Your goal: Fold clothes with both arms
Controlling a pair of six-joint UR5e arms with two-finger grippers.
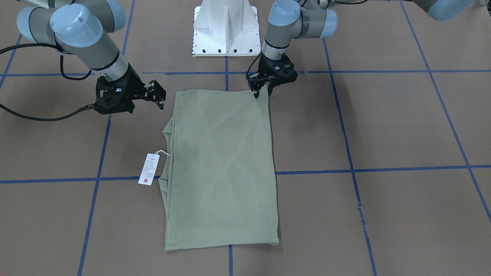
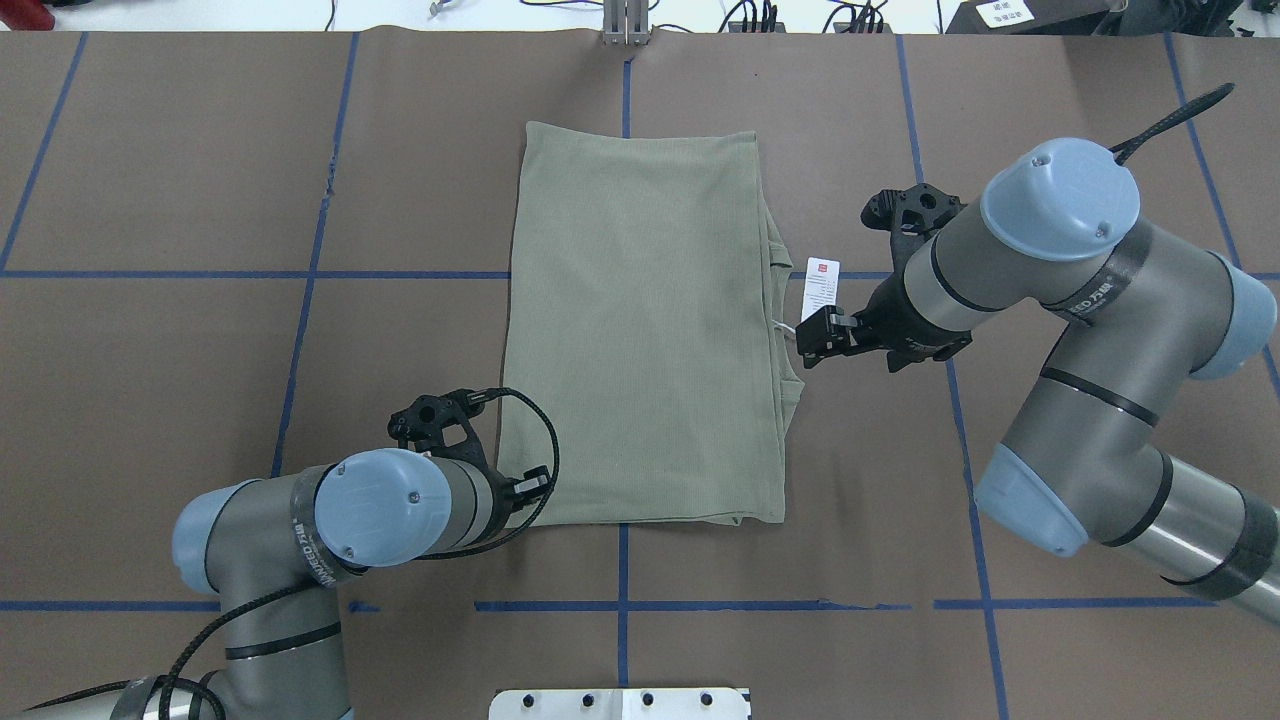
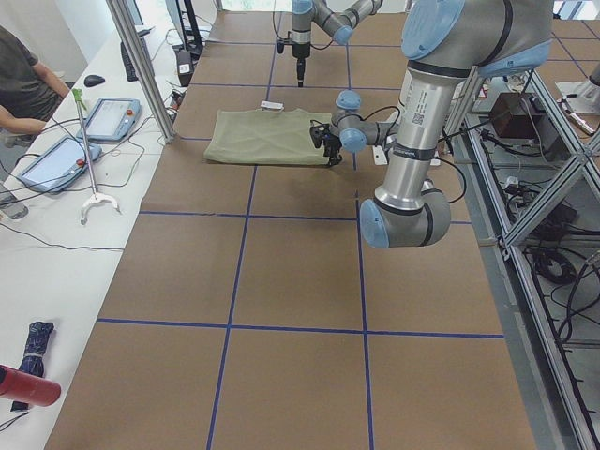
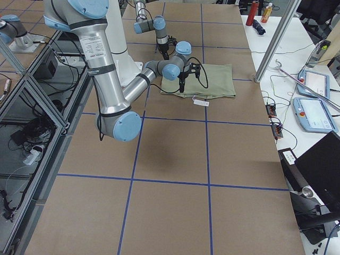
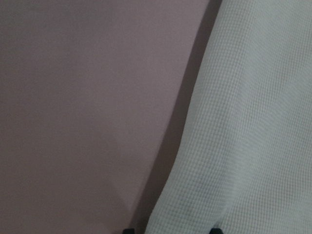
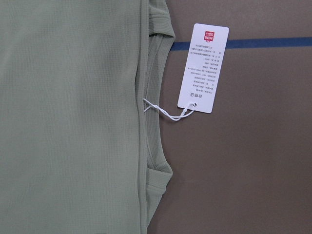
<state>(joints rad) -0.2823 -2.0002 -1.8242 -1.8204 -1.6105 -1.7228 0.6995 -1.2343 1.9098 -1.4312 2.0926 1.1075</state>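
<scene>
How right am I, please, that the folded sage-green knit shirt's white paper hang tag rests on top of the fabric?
Not quite: the white paper hang tag rests on the brown table beside the folded sage-green knit shirt, as the right wrist-mounted view shows.

Matt fine-knit cloth shirt, smooth white card hang tag — table matt brown paper.
</scene>
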